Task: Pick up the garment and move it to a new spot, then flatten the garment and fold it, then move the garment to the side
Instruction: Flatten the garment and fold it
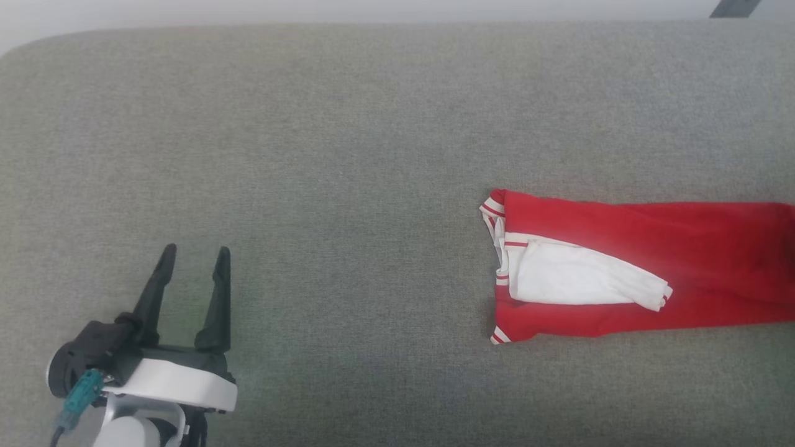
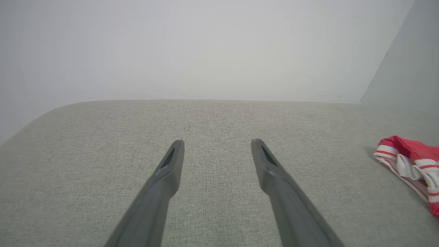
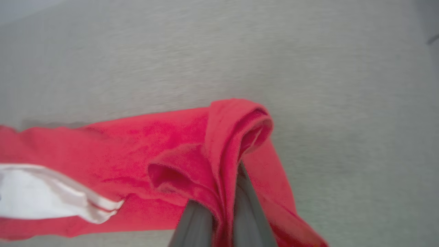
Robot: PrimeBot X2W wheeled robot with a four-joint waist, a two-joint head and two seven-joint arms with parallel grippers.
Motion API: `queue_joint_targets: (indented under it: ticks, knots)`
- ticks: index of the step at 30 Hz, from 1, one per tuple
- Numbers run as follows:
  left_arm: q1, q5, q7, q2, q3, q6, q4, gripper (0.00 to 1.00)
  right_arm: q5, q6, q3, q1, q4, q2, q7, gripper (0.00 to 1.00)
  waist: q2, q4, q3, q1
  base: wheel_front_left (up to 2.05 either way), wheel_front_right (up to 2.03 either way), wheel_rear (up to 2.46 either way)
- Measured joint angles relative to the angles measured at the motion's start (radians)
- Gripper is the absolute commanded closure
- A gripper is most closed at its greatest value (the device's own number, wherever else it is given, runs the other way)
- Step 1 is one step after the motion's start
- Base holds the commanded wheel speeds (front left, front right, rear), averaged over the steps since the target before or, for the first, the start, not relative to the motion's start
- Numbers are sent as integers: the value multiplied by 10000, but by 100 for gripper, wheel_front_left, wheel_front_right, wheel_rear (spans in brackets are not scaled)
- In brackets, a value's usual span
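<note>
The red garment (image 1: 652, 273) lies folded into a long band on the grey cushion, running off the right edge of the head view, with its white panel (image 1: 577, 276) on top and white-striped hems at its left end. Its striped end (image 2: 411, 161) shows at the right of the left wrist view. My left gripper (image 1: 194, 257) stands open at the lower left, far from the cloth, nothing between its fingers (image 2: 171, 164). In the right wrist view my right gripper (image 3: 223, 192) is shut on a bunched fold of the garment (image 3: 236, 130), lifting it a little.
The grey fabric cushion (image 1: 348, 155) stretches wide, with its rounded far-left corner (image 1: 25, 49) near a pale wall (image 2: 205, 48). A dark object (image 1: 736, 7) sits at the top right beyond the cushion's back edge.
</note>
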Motion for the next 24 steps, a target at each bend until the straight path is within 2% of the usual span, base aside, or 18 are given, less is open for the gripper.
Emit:
queue_joint_targets:
  ticks: [6, 10, 15, 24]
  knots:
    - [153, -6, 0, -184, -94, 0, 79, 0, 514, 0, 1611, 412, -2529, 644, 1064, 100, 0, 243, -171, 1, 0, 0, 0]
    - [154, -19, 0, -324, -196, 0, 123, 0, 368, -2, 2755, 327, -3432, 1047, 1436, 100, 0, 498, -175, 0, 0, 0, 0]
    - [69, -171, 2, -514, -316, 0, 245, 0, 117, 0, 3902, -99, -3657, 1636, 1509, 100, 0, 872, -99, 0, 0, 0, 0]
    - [-202, -293, 0, -669, -499, 0, 334, 0, -265, -2, 4801, -563, -2801, 1737, 842, 100, 0, 1456, -25, 0, 0, 0, 0]
